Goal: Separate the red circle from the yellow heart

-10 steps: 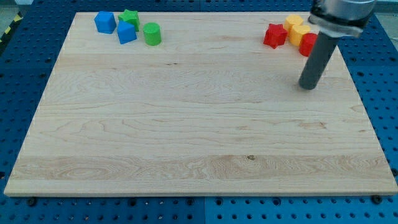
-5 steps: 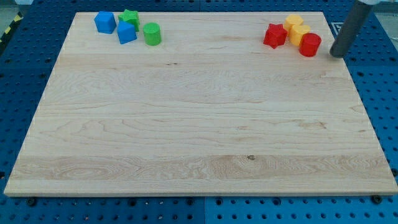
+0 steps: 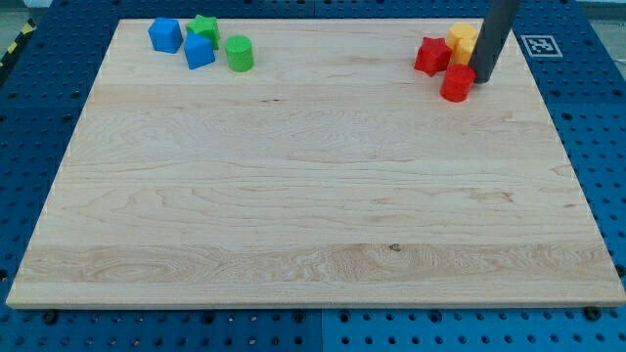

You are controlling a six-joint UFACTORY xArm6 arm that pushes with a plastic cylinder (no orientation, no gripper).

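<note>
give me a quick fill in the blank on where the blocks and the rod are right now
1. My tip sits just to the view's ____ of the red circle.
2. The red star lies at the view's ____ of the yellow blocks.
3. The green circle is in the board's top ____ corner.

Missing words: right; left; left

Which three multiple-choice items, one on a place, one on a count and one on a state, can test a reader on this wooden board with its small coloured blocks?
1. Where is my tip?
A. at the red circle's upper right
B. beside the green cylinder
C. at the view's bottom

2. How many blue blocks show?
A. one
B. two
C. four

3. The green star is
A. alone
B. stacked on a block
C. close among the blue blocks

Key:
1 A, the rod ends by the red circle.
2 B, two lie at the top left.
3 C, the green star sits between them.
</note>
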